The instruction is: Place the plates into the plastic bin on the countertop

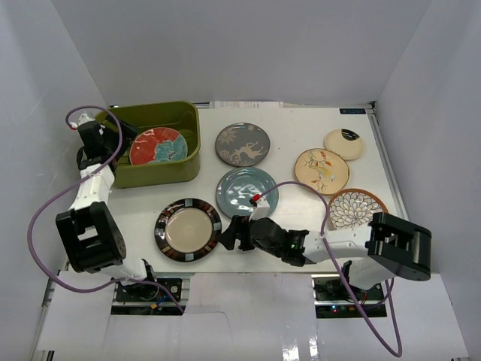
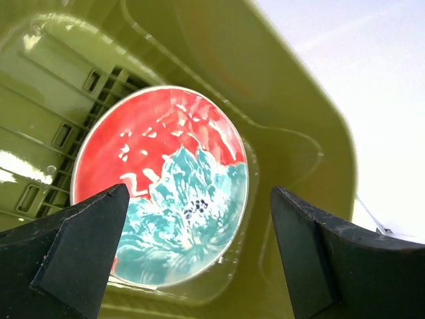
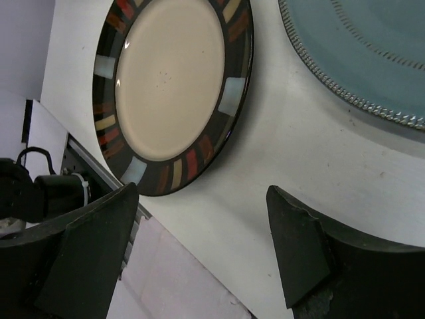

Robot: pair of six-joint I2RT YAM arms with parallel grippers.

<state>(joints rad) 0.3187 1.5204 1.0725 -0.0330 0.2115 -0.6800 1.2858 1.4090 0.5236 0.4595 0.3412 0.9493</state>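
White walls close in the table [image 1: 297, 128], with the olive plastic bin [image 1: 154, 174] at its far left. The red-teal plate [image 1: 158, 145] lies inside on the slotted bottom, and the left claw [image 2: 199, 193] hangs above it, spread wide and gripping nothing. Outside the bin lie the grey deer plate [image 1: 243, 144], blue-grey plate [image 1: 247, 192], black-rimmed cream plate [image 1: 188, 229], leaf-and-bird plate [image 1: 322, 171], petal plate [image 1: 357, 209] and small cream plate [image 1: 344, 144]. The right claw [image 3: 202, 189] hovers by the near edge between the black-rimmed and blue-grey plates, spread and empty.
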